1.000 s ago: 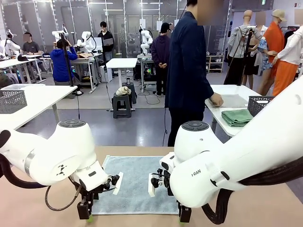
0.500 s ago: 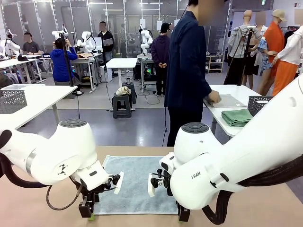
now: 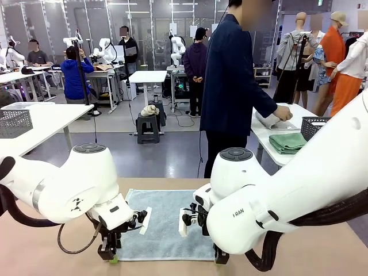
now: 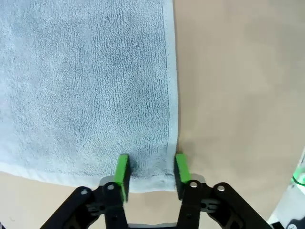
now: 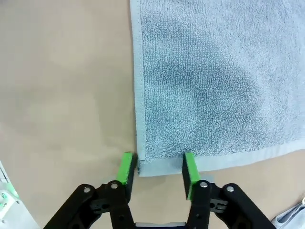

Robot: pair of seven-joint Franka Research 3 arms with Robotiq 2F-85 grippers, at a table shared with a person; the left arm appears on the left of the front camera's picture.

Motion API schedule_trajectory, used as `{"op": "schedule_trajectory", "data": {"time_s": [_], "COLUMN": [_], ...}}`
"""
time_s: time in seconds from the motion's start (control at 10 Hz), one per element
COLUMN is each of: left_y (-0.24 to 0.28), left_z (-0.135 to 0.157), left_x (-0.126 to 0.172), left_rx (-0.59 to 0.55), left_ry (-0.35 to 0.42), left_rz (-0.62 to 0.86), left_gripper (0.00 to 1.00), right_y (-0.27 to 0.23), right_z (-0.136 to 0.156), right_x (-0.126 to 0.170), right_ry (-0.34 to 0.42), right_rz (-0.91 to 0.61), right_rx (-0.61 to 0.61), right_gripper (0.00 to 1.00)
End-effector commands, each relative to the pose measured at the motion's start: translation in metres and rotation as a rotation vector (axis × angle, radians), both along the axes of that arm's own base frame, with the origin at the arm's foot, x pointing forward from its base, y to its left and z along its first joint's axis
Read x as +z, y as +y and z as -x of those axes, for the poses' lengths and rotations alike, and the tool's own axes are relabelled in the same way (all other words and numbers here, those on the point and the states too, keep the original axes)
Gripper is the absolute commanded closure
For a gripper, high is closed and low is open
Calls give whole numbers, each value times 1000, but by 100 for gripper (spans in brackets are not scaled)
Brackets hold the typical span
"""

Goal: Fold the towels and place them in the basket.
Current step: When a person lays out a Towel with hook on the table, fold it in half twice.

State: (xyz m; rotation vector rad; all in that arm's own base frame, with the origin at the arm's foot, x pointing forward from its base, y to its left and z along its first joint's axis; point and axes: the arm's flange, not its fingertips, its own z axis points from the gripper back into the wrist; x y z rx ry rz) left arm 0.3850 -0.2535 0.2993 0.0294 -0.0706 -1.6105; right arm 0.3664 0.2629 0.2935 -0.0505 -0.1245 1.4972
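Front view: the pale blue-grey towel (image 3: 167,221) lies flat mid-bench (image 3: 31,253), toward the near edge. The left pincer (image 3: 110,257) and right pincer (image 3: 220,259) are down at its two near corners.

Left wrist view: green pads (image 4: 123,169) stand apart, straddling one towel corner.

Right wrist view: pads apart, one on bare bench just beside the hem and one at the towel's end.

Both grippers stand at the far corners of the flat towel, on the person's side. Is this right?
No: the left gripper and right gripper stand at the near corners of the flat towel, on the robot's side; the front view shows it.
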Motion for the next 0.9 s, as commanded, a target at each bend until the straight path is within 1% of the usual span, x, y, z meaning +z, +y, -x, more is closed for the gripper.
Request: {"op": "schedule_trajectory", "data": {"time_s": [0.0, 0.1, 0.2, 0.3, 0.4, 0.5, 0.8], "left_y": [-4, -5, -5, -5, -6, -6, -7], "left_z": [0, 0, 0, -1, -1, -1, 0], "left_x": [1, 2, 2, 3, 3, 4, 9], "left_rx": [15, 11, 10, 10, 7, 6, -7], "left_ry": [5, 6, 7, 8, 10, 10, 1], "left_rz": [-6, -5, -7, -10, -11, -13, -13], "left_gripper": [71, 78, 91, 97, 100, 100, 100], "right_y": [5, 5, 6, 6, 6, 6, 8], "right_z": [-2, -2, -2, -2, -1, 0, 4], "right_x": [-3, -3, -3, -4, -5, -3, 0], "right_ry": [8, 13, 17, 21, 25, 26, 19], "right_rz": [28, 33, 36, 39, 43, 45, 54], "right_rx": [-28, -31, -32, -32, -32, -30, -4], "right_gripper": [76, 59, 96, 79, 100, 99, 100]}}
